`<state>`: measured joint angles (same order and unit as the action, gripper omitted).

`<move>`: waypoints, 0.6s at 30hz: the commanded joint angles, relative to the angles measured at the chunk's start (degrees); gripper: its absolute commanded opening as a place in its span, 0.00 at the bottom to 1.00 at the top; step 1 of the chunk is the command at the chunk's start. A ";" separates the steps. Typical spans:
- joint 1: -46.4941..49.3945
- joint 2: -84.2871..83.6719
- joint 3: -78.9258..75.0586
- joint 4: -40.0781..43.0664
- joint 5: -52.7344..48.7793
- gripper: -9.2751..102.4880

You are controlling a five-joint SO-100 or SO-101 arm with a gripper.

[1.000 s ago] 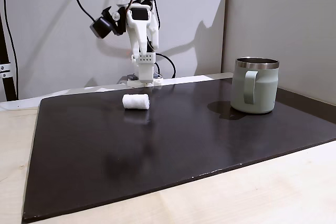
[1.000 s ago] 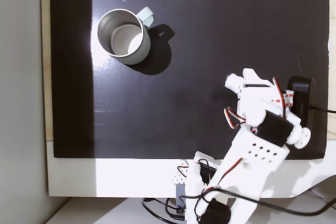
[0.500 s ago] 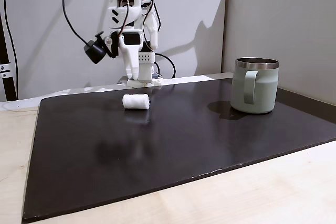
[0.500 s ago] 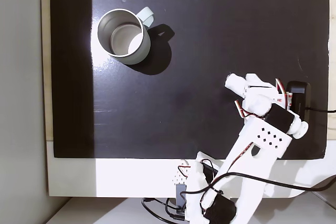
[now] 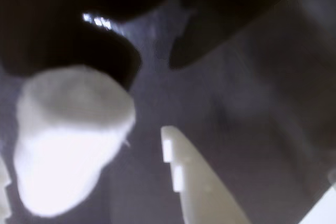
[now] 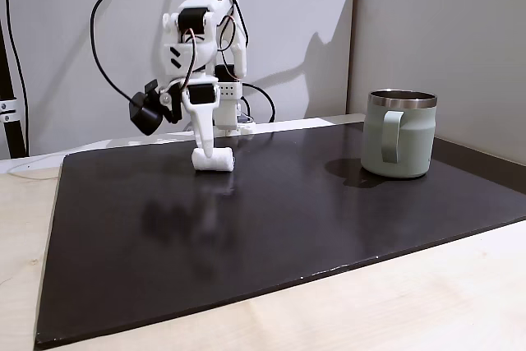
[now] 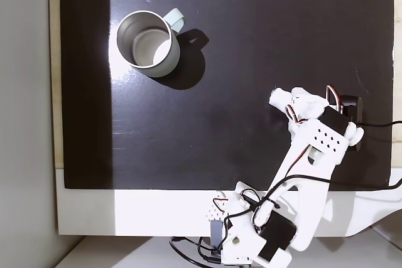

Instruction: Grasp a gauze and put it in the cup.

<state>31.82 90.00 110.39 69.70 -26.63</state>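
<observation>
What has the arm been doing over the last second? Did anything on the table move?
The arm has folded forward and down, bringing its gripper from high near its base onto the gauze. In the wrist view one finger shows beside the roll; whether it is gripped cannot be told. The gauze has not shifted on the black mat, and the cup stayed put.

The wrist view is dim, blurred and overexposed on the gauze (image 5: 68, 140), while both fixed views are sharp and evenly lit, the cup (image 7: 146, 43) casting a shadow.
</observation>
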 commanded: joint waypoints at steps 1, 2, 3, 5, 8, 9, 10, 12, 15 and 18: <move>-1.14 -1.32 -0.35 -1.93 0.79 0.38; -1.49 -2.02 -0.35 -2.29 0.97 0.38; -1.85 -2.72 -0.35 -2.55 1.14 0.38; -2.55 -3.96 -0.18 -3.16 1.67 0.38; -3.16 -5.54 -0.26 -4.04 2.11 0.37; -3.43 -5.80 -0.26 -4.22 2.20 0.37; -3.60 -6.06 -0.26 -4.31 2.20 0.37; -3.78 -6.33 0.00 -4.57 2.37 0.37; -3.69 -6.77 0.26 -5.10 2.37 0.36; -3.34 -7.21 0.26 -5.19 2.37 0.27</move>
<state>28.21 82.71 110.92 65.13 -24.43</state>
